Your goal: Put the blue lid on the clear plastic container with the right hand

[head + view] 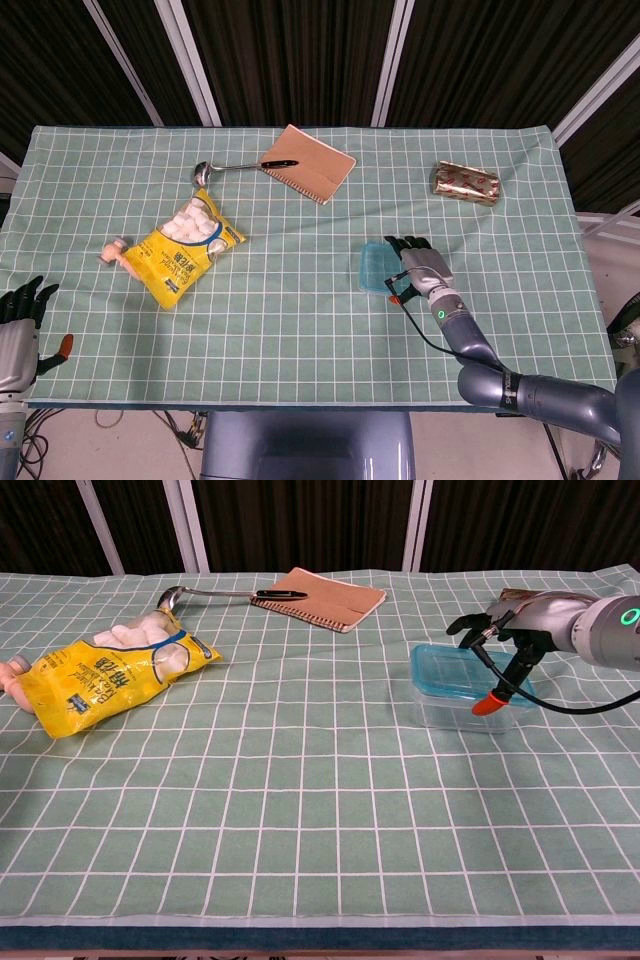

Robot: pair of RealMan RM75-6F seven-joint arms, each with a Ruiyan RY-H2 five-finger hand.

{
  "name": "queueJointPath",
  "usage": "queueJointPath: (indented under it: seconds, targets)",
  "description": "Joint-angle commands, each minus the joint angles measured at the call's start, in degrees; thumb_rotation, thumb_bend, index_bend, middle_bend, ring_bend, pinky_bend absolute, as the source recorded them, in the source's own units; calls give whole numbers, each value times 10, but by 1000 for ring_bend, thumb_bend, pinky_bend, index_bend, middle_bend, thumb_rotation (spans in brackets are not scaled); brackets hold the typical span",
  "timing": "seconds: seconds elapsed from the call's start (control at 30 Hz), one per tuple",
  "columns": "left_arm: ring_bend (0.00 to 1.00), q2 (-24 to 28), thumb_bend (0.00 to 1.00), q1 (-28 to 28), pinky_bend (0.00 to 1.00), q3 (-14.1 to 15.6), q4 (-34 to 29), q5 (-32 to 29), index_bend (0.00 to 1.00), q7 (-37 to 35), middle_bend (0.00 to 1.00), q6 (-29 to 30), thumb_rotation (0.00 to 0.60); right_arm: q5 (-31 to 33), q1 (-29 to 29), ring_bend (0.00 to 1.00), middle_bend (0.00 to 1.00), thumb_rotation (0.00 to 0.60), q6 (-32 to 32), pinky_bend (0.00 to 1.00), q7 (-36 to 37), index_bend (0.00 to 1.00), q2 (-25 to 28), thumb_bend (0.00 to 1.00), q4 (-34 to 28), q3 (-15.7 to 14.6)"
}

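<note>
The blue lid (450,670) lies on top of the clear plastic container (445,712), right of the table's middle; in the head view the lid (373,266) shows just left of my right hand (420,265). My right hand (515,620) hovers over the lid's right side with its fingers spread, and its orange thumb tip touches the lid's front right edge. It grips nothing. My left hand (18,330) hangs off the table's near left corner, fingers apart and empty.
A yellow marshmallow bag (180,248) and a small pink object (113,250) lie at the left. A brown notebook (308,163) and a metal ladle (225,166) sit at the back. A gold packet (466,184) lies back right.
</note>
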Motion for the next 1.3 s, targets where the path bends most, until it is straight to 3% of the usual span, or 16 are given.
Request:
queueJointPath:
  seconds: [0.03,0.8,1.3]
  targets:
    - [0,0,361,0,0,0,0,0,136,0,0,0,600,-1,-1,0,394,600,0,0,1,0,2,350,-2,1]
    - [0,0,361,0,0,1,1,2,136,1,0,0,600,1,-5,0,73,600,6,0,-5,0,16,350,-22,1]
    - [0,-1,361,0,0,0,1,0,136,1,0,1,600,4,-8,0,28,600,9,0,-3,0,32,349,-41,0]
